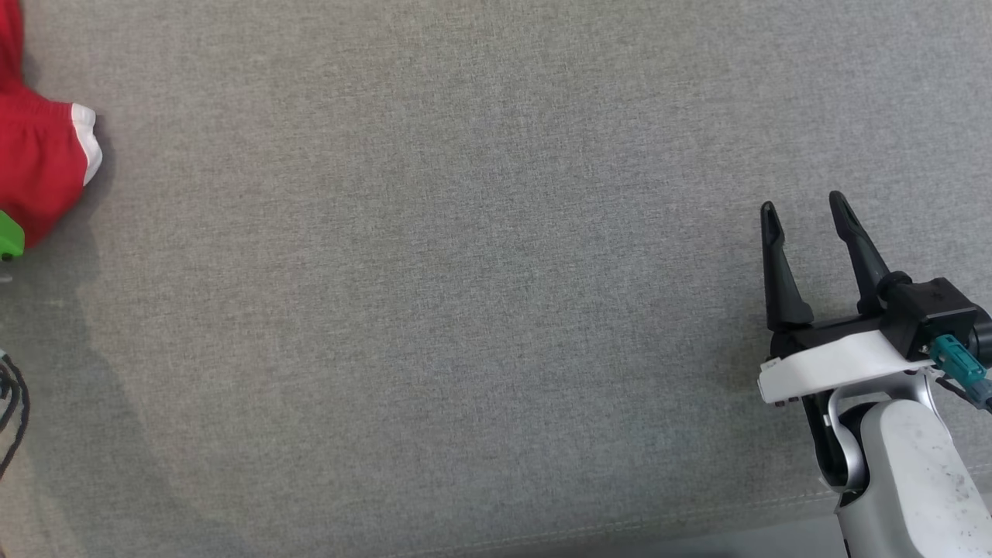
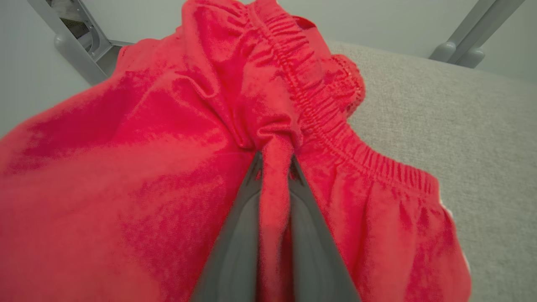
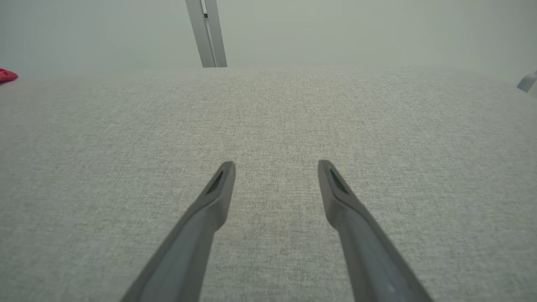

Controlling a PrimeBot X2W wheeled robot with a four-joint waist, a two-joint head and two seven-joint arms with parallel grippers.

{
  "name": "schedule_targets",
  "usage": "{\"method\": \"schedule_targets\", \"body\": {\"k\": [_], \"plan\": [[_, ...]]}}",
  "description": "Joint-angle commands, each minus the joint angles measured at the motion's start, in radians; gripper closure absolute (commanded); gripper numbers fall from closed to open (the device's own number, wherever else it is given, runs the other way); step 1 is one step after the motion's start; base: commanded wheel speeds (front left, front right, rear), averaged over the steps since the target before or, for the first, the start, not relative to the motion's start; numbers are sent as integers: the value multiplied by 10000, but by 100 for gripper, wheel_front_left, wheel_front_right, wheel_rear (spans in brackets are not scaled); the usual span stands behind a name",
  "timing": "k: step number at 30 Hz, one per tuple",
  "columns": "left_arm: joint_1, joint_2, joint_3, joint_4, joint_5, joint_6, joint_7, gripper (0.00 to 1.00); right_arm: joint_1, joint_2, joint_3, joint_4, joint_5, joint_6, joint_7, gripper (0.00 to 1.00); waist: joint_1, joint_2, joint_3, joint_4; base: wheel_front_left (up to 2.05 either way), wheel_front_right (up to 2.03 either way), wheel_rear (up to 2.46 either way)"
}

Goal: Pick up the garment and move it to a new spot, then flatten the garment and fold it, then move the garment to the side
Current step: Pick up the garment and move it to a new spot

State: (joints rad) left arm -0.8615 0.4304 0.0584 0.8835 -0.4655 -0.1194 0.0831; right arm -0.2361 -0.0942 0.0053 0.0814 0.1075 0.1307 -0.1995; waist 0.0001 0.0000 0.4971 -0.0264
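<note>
- Grey woven fabric surface (image 1: 465,310), beneath and ahead of both pincers; pale wall beyond its far edge in the wrist views.
- Red garment (image 2: 147,167), bunched around and ahead of the left pincer (image 2: 275,161), spilling to both sides of its fingers; far off to the left of the right pincer (image 1: 802,203), well apart from it.
- Right pincer: fingers spread wide, bare surface visible between them, pale forearm behind. Contact between tips and surface: cannot tell.
- Left pincer: fingers pressed together on a raised fold of the garment, pinching it just short of the gathered edge.
- Grey metal frame posts (image 2: 71,46), beyond the garment, up-left and up-right of the left pincer; one more ahead of the right pincer, slightly to its left.
- Elastic waistband (image 2: 319,109), running from above the left pincer's tips down along their right.
- White trim (image 1: 87,143), on the garment edge facing the right pincer.
- Small green part (image 1: 9,236), touching the garment's lower edge, far left of the right pincer; identity not determinable.
</note>
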Motion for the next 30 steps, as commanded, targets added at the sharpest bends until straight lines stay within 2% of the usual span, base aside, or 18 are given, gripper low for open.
{"method": "schedule_targets", "body": {"k": [1,9,14,20,25,30], "plan": [[-264,164,-17,5,107,-25,-320,100,-1,-20,11,34,-32,1,-47,0,-1,0,-124,44,0,0,0],[-680,466,-425,-451,443,-82,-1780,100,154,87,183,389,55,1,-160,0,-1,0,-933,186,0,0,0],[-1053,534,-779,-1360,698,-103,-2130,100,227,166,270,687,157,1,-255,0,-1,0,-1472,191,0,0,0],[-1294,182,-1237,-3208,798,-18,-1888,100,334,276,324,998,277,1,-394,0,-1,0,-1994,-12,0,0,0],[-1379,-250,-1753,-5177,877,146,-1124,100,314,350,449,1274,453,1,-510,0,-1,0,-2238,-538,0,0,0],[-1596,-742,-2291,-6516,843,214,-491,100,240,404,563,1487,535,1,-591,0,-1,0,-2311,-1213,0,0,0]]}}
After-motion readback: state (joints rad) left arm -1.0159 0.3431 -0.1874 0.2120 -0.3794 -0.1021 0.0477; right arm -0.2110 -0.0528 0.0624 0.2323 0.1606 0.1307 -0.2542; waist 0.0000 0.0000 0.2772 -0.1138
